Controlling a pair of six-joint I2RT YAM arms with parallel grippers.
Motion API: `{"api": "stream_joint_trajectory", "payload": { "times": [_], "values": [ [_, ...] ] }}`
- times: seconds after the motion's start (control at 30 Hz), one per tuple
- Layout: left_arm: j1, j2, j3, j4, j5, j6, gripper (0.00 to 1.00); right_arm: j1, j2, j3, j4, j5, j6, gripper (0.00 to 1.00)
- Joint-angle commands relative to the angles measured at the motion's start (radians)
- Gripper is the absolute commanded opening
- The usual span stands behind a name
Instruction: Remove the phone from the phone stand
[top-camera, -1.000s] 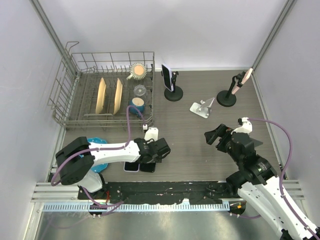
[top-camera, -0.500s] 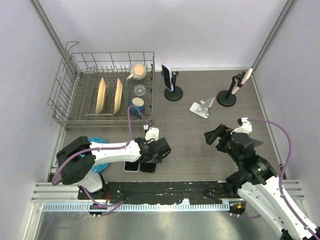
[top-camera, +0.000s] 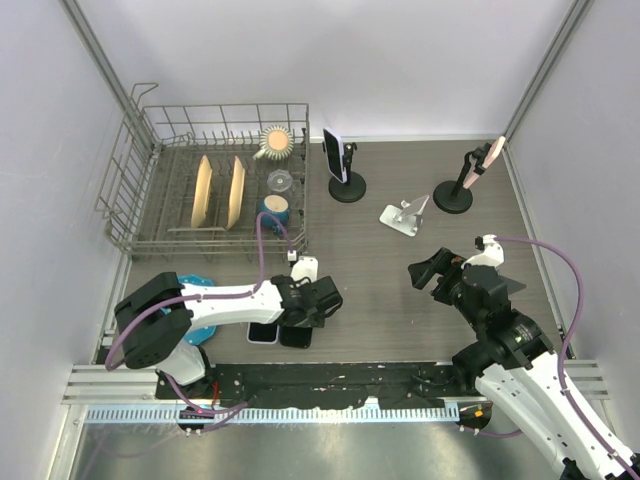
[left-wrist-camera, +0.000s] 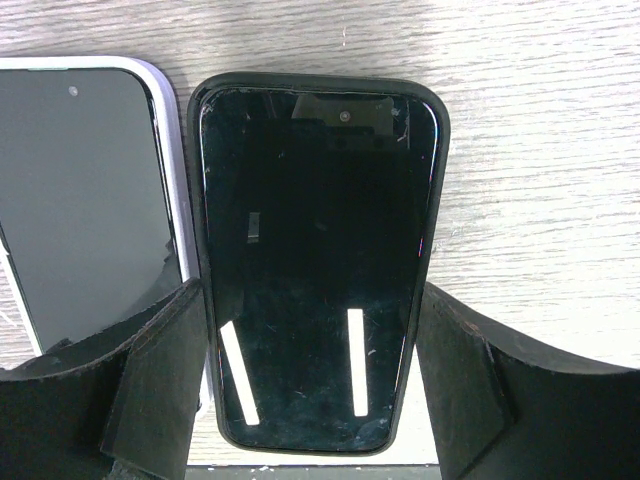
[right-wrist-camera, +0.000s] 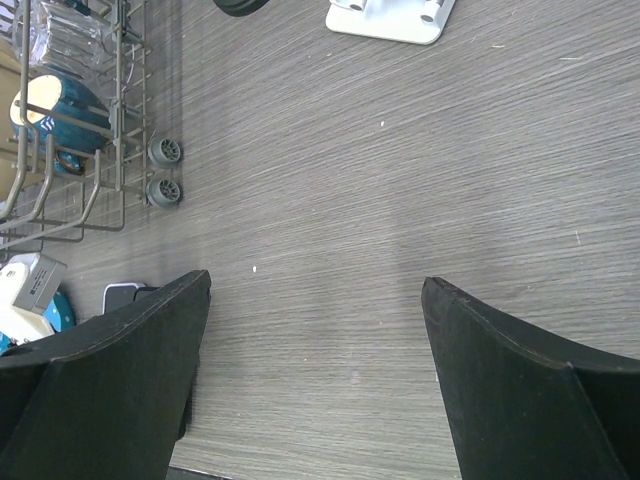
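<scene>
Where it lies flat, black-cased phone (left-wrist-camera: 315, 265) — camera end away from left gripper (left-wrist-camera: 312, 390)

This looks like a robot test cell in a lab, not a home. Plain pale walls (top-camera: 420, 60) with metal corner posts box in a grey wood-grain counter (top-camera: 400, 290), and two arms are bolted to a metal rail (top-camera: 330, 380) at its near edge. The props seem staged: a wire dish rack (top-camera: 215, 190) with plates beyond the left tool (top-camera: 310, 305), and several phone stands (top-camera: 405, 218) beyond the right tool (top-camera: 437, 272).
</scene>
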Motion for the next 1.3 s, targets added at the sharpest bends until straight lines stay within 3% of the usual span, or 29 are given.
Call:
{"api": "stream_joint_trajectory", "payload": {
  "times": [0.0, 0.67, 0.87, 1.03, 1.27],
  "values": [
    [0.001, 0.003, 0.046, -0.006, 0.005, -0.028, 0.56, 0.002, 0.000, 0.001, 0.036, 0.000, -0.008, 0.92],
    [0.001, 0.005, 0.055, -0.037, -0.024, -0.071, 0.87, 0.002, -0.044, 0.008, 0.000, 0.015, -0.019, 0.92],
    [0.001, -0.010, 0.046, -0.032, -0.033, -0.080, 0.93, 0.002, -0.047, 0.012, -0.003, 0.010, -0.017, 0.92],
    [0.001, -0.064, 0.043, -0.027, -0.052, -0.086, 0.99, 0.004, -0.049, 0.020, -0.007, 0.009, -0.019, 0.92],
    [0.015, -0.251, 0.051, -0.027, -0.151, -0.022, 1.00, 0.002, -0.020, 0.093, -0.047, 0.050, -0.101, 0.92]
  ]
}}
